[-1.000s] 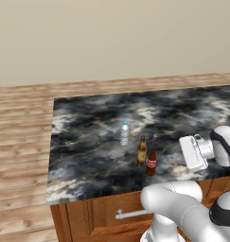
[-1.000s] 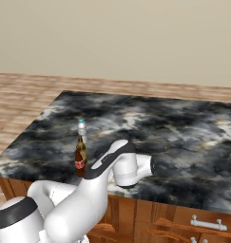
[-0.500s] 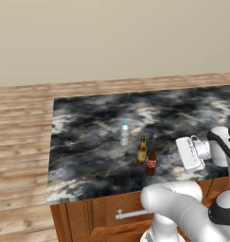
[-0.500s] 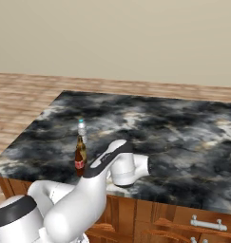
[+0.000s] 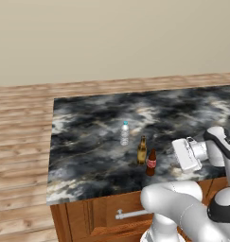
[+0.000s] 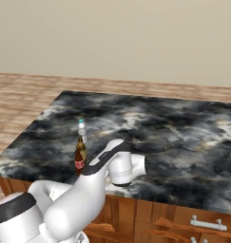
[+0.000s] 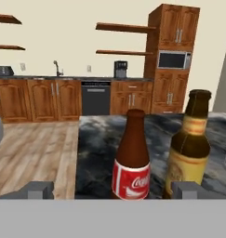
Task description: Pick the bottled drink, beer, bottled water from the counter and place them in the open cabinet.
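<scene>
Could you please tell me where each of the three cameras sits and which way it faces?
Left base view: behind the arm's left, looking down over the counter; white arm lower right.
Right base view: behind its right, same counter; arm lower left.
Hand view: level behind the open pincer, facing the bottled drink and beer.
Shared: both base views show the bottled water.

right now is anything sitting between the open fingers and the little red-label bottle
Nothing visible. In the hand view the small bottled drink stands straight ahead, between the two fingers, with only bare counter before it. The beer stands just beside it, so the far finger has little room on that side.
</scene>
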